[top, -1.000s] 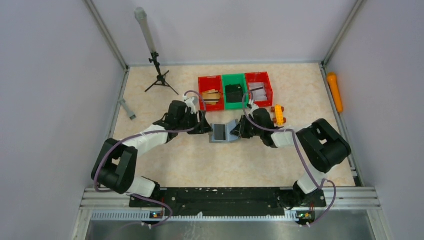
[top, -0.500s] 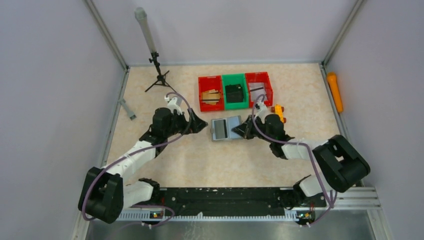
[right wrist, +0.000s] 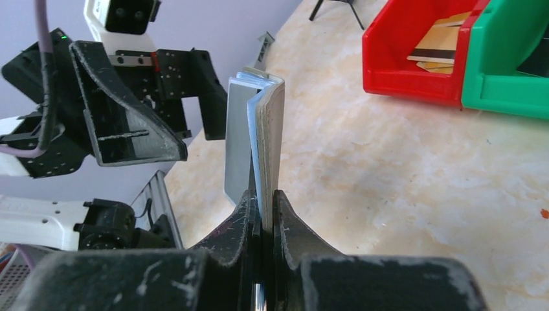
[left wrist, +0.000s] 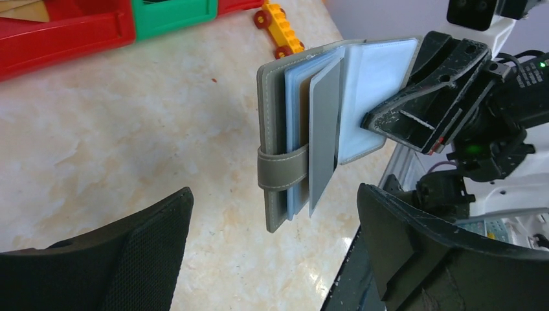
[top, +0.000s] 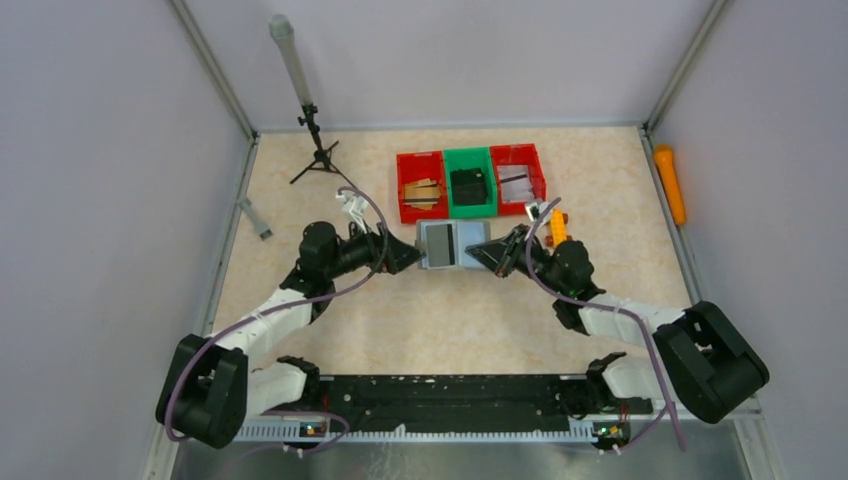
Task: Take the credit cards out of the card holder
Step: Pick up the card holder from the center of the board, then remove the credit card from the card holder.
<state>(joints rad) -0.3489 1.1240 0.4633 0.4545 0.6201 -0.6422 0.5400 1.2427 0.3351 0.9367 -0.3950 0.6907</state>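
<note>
The left arm and right arm, mounted on a black rail at 6 o'clock, have white links, bulky black joints, looping purple-grey cables, green indicator lights and scuffed matte-black jaws.

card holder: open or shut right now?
Open. In the left wrist view the card holder has its grey cover and pocket leaves fanned apart, and the right gripper pinches one edge.
</note>
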